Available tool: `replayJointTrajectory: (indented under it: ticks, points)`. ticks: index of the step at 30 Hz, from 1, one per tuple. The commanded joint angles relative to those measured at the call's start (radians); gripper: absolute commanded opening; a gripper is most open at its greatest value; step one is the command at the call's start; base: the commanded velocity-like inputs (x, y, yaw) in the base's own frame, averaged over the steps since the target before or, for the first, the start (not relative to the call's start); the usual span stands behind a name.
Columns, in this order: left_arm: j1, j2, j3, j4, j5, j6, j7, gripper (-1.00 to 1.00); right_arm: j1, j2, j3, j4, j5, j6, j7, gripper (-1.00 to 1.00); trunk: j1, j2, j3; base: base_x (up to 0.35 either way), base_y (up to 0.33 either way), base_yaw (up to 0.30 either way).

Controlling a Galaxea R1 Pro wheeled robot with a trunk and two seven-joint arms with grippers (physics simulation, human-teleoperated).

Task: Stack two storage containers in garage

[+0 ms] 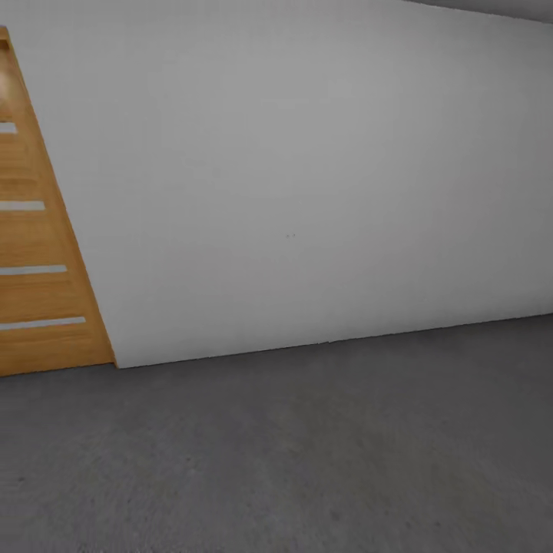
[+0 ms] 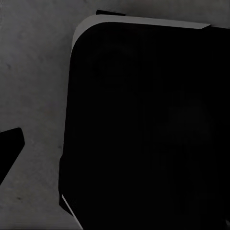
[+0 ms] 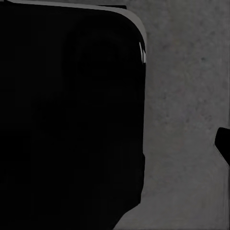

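The two storage containers are out of view. In the head view I face the garage's dark grey concrete floor (image 1: 307, 453) and a plain white wall (image 1: 307, 177). In the left wrist view, one dark fingertip (image 2: 9, 148) of my left gripper pokes in at the picture's edge over the concrete (image 2: 33, 72), holding nothing. In the right wrist view, one dark fingertip (image 3: 223, 143) of my right gripper sits at the far edge above the floor (image 3: 182, 120), also holding nothing. Both fingers stand far out to the side, so the jaws look spread.
A wooden panel door (image 1: 38, 261) with pale horizontal strips stands at the left, against the wall. My black rounded base (image 2: 143, 124) takes up much of the left wrist view, and the same base (image 3: 67, 115) much of the right wrist view. Bare concrete stretches ahead to the wall.
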Motion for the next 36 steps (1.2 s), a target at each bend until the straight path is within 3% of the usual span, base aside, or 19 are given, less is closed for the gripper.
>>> replayJointTrajectory:
  ticks: [1,36]
  points:
    - [0.000,0.001,0.000,-0.001,0.008,-0.002,0.001,1.00,0.000,0.000,0.000,0.002,0.000,-0.006,-0.002,1.00,0.000,0.000,-0.001,0.000,0.000,0.300]
    - [0.000,-0.001,0.001,-0.001,0.006,-0.002,0.001,1.00,0.000,0.001,0.002,0.001,0.000,-0.007,-0.002,1.00,0.000,0.000,-0.001,0.000,0.000,0.300]
